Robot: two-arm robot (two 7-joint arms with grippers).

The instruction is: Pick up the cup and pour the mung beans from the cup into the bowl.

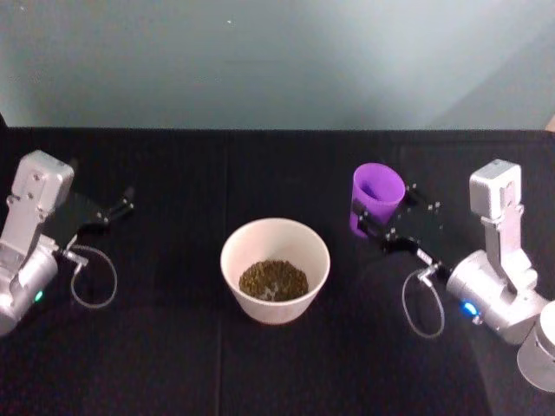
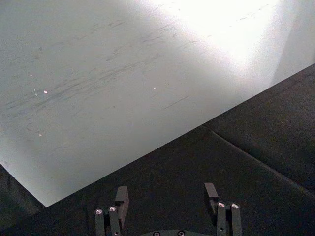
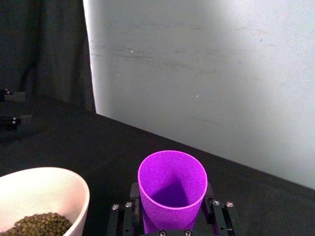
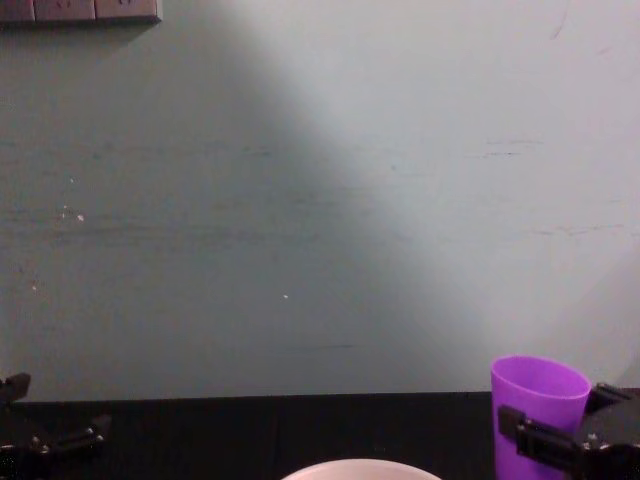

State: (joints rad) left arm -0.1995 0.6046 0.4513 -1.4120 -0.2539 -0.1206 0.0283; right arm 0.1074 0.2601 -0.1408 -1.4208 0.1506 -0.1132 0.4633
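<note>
— What's the setting?
— A black cloth-covered table against a pale wall.
— And the cup?
— The purple cup is held upright above the table to the right of the bowl, apart from it, and looks empty inside. The right gripper is clamped around its lower body, one finger on each side.
— The beans?
— The mung beans lie heaped in the bottom of the bowl, which sits at the table's middle.
— The other arm?
— The left gripper rests at the table's left side, fingers spread, nothing between them.
</note>
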